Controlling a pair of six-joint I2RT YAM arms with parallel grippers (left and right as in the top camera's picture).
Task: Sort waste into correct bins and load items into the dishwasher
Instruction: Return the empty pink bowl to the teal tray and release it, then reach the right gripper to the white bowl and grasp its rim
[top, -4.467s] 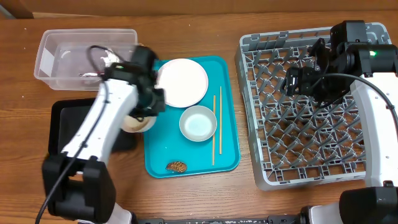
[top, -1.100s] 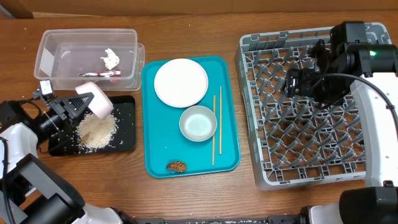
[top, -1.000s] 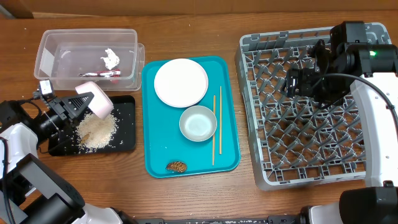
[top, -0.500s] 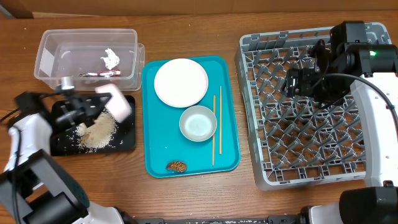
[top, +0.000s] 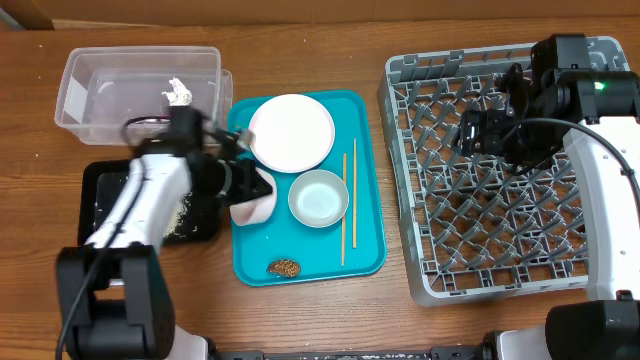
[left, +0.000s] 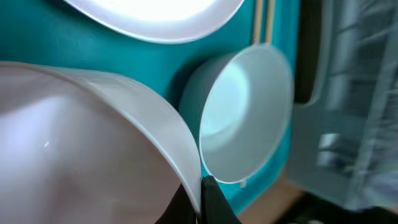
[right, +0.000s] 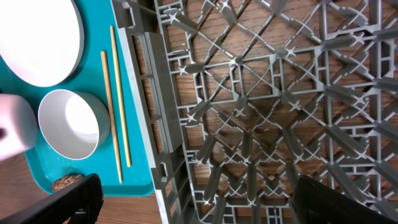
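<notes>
The left claw (left: 200, 198) is closed tight on the rim of a white bowl (top: 253, 197), which hangs tilted over the left edge of the teal tray (top: 365, 255). Just beside it on this tray stands a pale grey bowl (top: 319, 198), with the white plate (top: 291, 132) behind it and two chopsticks (top: 349, 205) at its right. A brown food lump (top: 285, 267) lies near the tray's front edge. Rice (top: 186, 212) lies in the black tray (top: 97, 187), and a tissue (top: 178, 91) is in the clear tub (top: 90, 75). The right claw (top: 468, 133) hovers over the grey dish rack (top: 520, 240), fingers wide apart, holding nothing.
</notes>
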